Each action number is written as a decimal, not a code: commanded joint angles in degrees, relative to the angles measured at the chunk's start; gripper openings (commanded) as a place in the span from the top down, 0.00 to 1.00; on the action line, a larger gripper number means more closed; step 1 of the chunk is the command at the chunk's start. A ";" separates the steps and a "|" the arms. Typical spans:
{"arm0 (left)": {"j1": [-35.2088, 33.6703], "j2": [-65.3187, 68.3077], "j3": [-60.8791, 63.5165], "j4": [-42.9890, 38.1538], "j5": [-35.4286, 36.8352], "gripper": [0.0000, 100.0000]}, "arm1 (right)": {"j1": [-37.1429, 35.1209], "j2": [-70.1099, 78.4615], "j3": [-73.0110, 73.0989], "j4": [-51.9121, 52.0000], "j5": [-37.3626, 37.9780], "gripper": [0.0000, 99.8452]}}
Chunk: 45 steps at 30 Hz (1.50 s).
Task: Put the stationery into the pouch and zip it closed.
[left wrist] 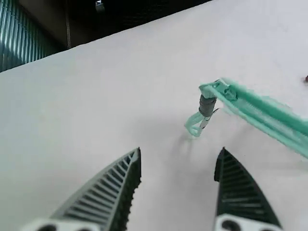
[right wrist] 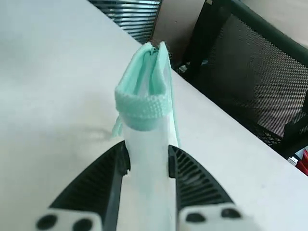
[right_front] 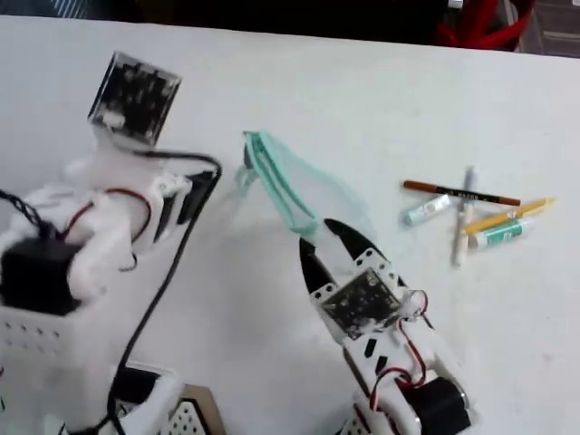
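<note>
right end effector [right wrist: 148, 155] closed on pouch [right wrist: 143, 108], translucent, mint-green edged

**Pouch** [right_front: 304, 186]: translucent, edged with a mint-green zipper band [left wrist: 260, 113]. It lies diagonally across the middle of the table, with the band raised. A dark slider [left wrist: 206, 105] with a green pull loop hangs at the far end. The near end is clamped between the fingers of the right gripper [right wrist: 147, 161].

**Stationery:** a brown pen [right_front: 462, 193], a white pen [right_front: 464, 222], a yellow pen [right_front: 512, 214], a pale tube [right_front: 426, 210] and a green tube [right_front: 498, 235]. These lie crossed in a loose cluster on the table, well apart from the pouch.
</note>
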 commanded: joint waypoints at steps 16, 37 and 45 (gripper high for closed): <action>9.98 -61.67 65.93 -24.26 9.93 0.72 | 0.57 16.31 -4.66 -14.99 -9.76 0.98; 14.46 -57.98 65.85 -28.31 14.68 0.71 | 10.07 21.49 -7.21 -27.65 -26.99 0.98; 27.74 -57.63 57.14 -23.12 15.12 0.69 | 8.75 29.67 -8.70 -30.73 -29.27 0.98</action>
